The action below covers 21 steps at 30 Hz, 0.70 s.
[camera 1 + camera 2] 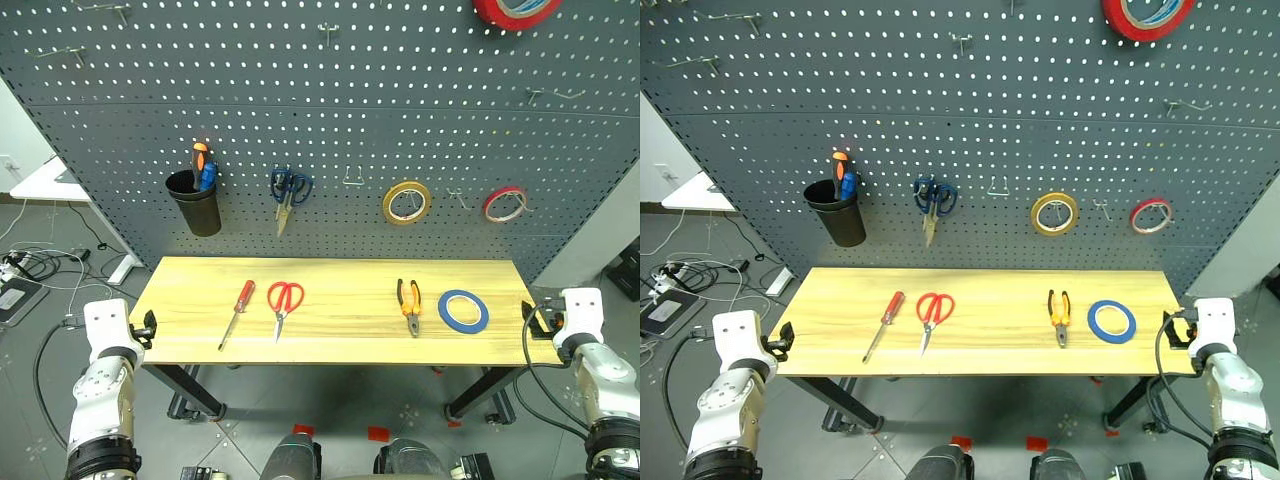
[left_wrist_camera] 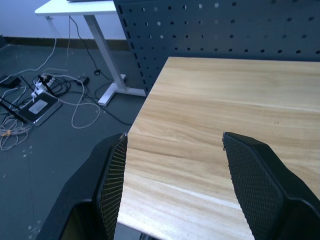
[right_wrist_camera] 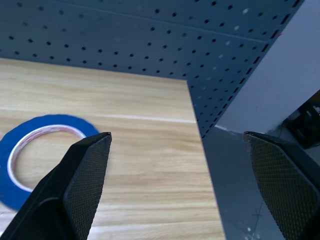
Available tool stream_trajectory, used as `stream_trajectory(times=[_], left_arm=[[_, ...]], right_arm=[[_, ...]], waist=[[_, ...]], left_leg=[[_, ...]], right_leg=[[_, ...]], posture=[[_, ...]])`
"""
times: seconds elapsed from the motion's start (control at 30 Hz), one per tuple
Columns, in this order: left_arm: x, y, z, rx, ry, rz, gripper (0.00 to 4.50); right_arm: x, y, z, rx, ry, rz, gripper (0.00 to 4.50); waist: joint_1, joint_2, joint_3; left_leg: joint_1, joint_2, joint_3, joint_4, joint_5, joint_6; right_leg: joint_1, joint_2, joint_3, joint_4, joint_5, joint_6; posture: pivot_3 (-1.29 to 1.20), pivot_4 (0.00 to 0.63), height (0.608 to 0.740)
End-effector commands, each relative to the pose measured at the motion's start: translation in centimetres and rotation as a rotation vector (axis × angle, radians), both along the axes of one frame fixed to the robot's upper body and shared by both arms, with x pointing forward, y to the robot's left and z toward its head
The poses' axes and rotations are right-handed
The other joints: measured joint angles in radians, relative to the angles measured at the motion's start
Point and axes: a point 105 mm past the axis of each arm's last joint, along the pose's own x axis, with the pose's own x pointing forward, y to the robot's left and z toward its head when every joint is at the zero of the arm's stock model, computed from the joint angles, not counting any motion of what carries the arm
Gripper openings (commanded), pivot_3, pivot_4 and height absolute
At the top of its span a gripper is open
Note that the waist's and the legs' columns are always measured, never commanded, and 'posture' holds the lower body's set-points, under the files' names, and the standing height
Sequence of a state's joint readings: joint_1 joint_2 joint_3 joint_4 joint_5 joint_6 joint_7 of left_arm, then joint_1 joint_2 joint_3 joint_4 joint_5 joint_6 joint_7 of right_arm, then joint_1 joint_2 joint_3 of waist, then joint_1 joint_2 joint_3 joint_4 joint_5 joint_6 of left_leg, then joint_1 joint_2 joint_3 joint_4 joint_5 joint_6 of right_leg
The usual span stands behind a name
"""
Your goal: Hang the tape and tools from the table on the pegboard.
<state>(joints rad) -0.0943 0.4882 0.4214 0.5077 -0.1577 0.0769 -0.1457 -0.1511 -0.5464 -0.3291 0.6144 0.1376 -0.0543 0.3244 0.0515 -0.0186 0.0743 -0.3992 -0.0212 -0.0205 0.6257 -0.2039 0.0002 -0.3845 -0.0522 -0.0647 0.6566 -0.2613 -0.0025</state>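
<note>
Currently noted, item by item:
Table: long light wood-grain table (image 1: 340, 345) with black legs, set against the dark grey perforated pegboard (image 1: 330, 110).
Tools: slim red-handled screwdriver (image 1: 237, 313), red-handled scissors (image 1: 283, 304) and orange-handled pliers (image 1: 409, 304) are laid flat in a row on the tabletop.
Tape: flat blue tape ring (image 1: 463, 311) is laid nearest the right end.
Left gripper (image 2: 172, 150): jaws parted, nothing held, at the table's left end.
Right gripper (image 3: 177, 145): jaws spread wide, empty, beside the blue ring.
</note>
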Motion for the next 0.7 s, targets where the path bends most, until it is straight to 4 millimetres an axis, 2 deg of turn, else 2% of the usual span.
stream_trajectory(times=[0.03,0.33,0.57,0.63,0.7], left_arm=[[0.4,0.8,1.9,0.062,-0.045,-0.012,3.19],[-0.5,1.5,1.5,0.104,-0.012,0.022,3.19],[-1.5,0.7,1.3,0.082,-0.037,-0.009,3.19],[-1.7,0.2,1.1,0.094,-0.015,-0.033,3.19],[-1.4,-1.2,1.0,0.126,0.006,-0.093,3.19]], right_arm=[[0.8,-0.4,2.0,-0.027,-0.072,0.003,4.5],[0.8,0.5,1.7,-0.012,-0.06,0.051,4.5],[0.1,3.5,1.5,-0.018,-0.016,0.216,4.5],[-0.2,5.0,1.5,-0.064,0.023,0.286,4.5],[-0.7,7.4,1.6,-0.095,0.057,0.407,4.5]], waist=[[0.0,0.0,0.0],[0.0,0.0,0.0],[-0.001,0.0,0.006],[-0.001,0.0,0.015],[-0.004,0.0,0.038]], left_leg=[[0.0,0.0,0.0,0.0,0.0,0.0],[0.0,0.0,0.0,0.0,0.0,0.0],[0.0,0.0,0.0,-0.001,-0.001,0.0],[0.0,0.001,0.0,0.0,-0.001,0.0],[0.001,0.001,0.0,0.0,-0.001,0.0]], right_leg=[[0.0,0.0,0.0,0.0,0.0,0.0],[0.0,0.0,0.0,0.0,0.0,0.0],[-0.001,-0.001,0.001,0.0,-0.003,-0.003],[-0.001,-0.001,0.001,0.0,-0.004,-0.005],[-0.001,-0.001,0.001,0.0,-0.004,-0.005]], posture=[[0.06,0.025,0.74],[0.06,0.031,0.74],[0.05,0.068,0.74],[0.04,0.109,0.74],[0.03,0.136,0.74]])
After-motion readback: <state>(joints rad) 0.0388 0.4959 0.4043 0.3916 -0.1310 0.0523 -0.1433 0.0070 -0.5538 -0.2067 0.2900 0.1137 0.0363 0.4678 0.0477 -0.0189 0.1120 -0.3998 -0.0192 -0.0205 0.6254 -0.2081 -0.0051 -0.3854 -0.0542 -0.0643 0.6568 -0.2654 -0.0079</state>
